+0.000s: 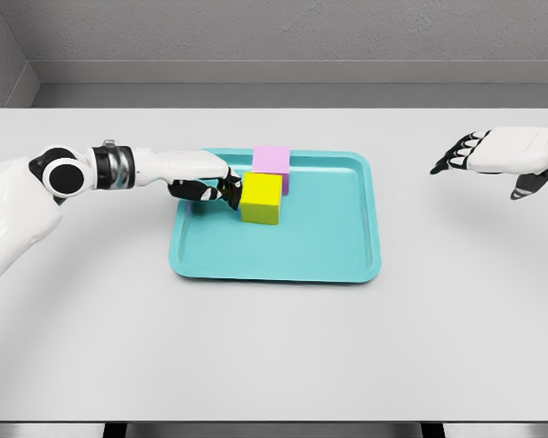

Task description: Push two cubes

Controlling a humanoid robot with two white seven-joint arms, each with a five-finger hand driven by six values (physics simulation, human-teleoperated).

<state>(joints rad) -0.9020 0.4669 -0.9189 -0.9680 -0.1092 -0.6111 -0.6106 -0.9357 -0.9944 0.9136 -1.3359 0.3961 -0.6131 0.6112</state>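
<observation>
Left hand (pixel 205 189) fingers curled, knuckles against yellow cube (pixel 261 198) inside tray (pixel 283 260). Pink cube (pixel 272 162) touching behind. Risk: off-centre push spins yellow past pink. Right hand (pixel 493 155) off tray, fingers spread.

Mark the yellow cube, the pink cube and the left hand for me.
yellow cube (pixel 261 199), head view, middle of its visible faces.
pink cube (pixel 272 161), head view, top face.
left hand (pixel 207 190), head view, middle of the hand, by the yellow cube's left side.

A pale grey table (pixel 274 356) (evenly lit) stands before a grey wall (pixel 292 32).
</observation>
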